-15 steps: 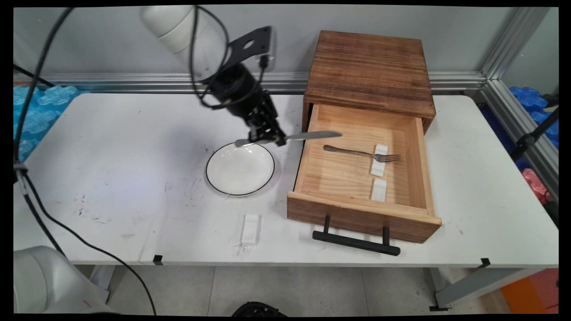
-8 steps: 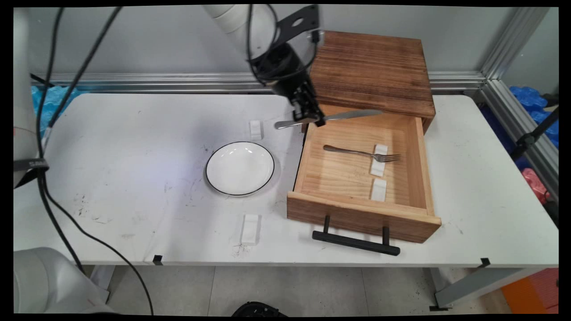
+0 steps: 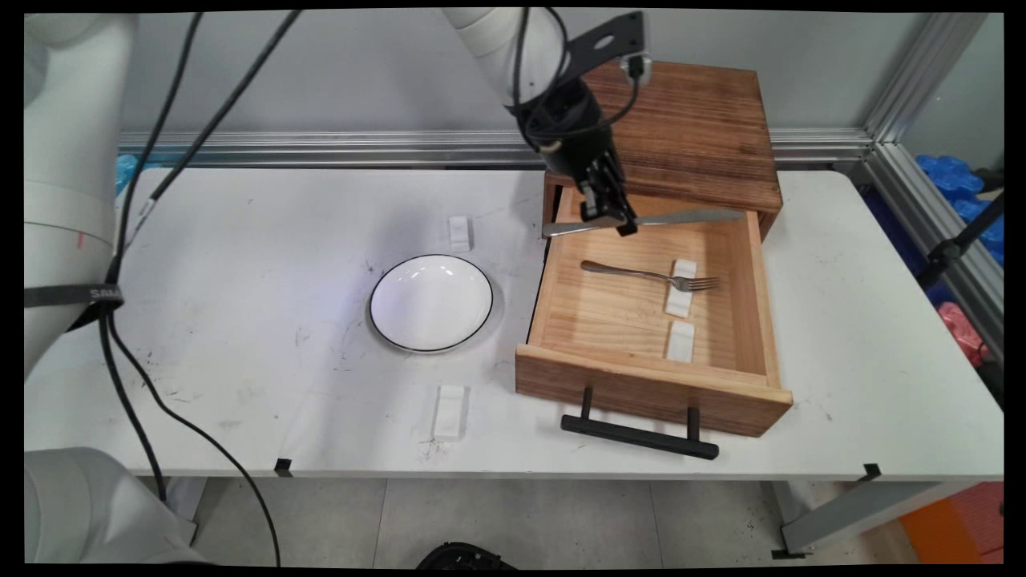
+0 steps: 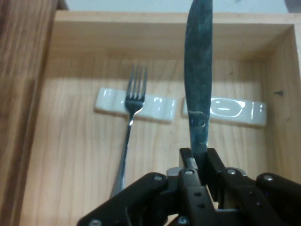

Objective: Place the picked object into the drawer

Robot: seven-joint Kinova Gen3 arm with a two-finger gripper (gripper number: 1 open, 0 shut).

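My gripper (image 3: 609, 218) (image 4: 201, 160) is shut on a metal table knife (image 3: 689, 217) (image 4: 198, 75), held level above the back of an open wooden drawer (image 3: 577, 370). The blade points right, over the drawer's inside. Below it a fork (image 3: 649, 276) (image 4: 128, 136) lies in the drawer with its tines on a white cutlery rest (image 3: 681, 290) (image 4: 109, 102). A second white rest (image 3: 681, 340) (image 4: 235, 112) lies bare beside it, under the blade in the hand view.
The drawer sticks out of a dark wooden box (image 3: 665, 128) at the table's back. A white plate (image 3: 431, 303) with a dark rim sits left of the drawer. Two more white rests (image 3: 458, 232) (image 3: 450, 411) lie behind and in front of the plate.
The gripper has carried the knife to the right, from above the plate's far edge to over the back of the open drawer. The rest behind the plate came into sight.
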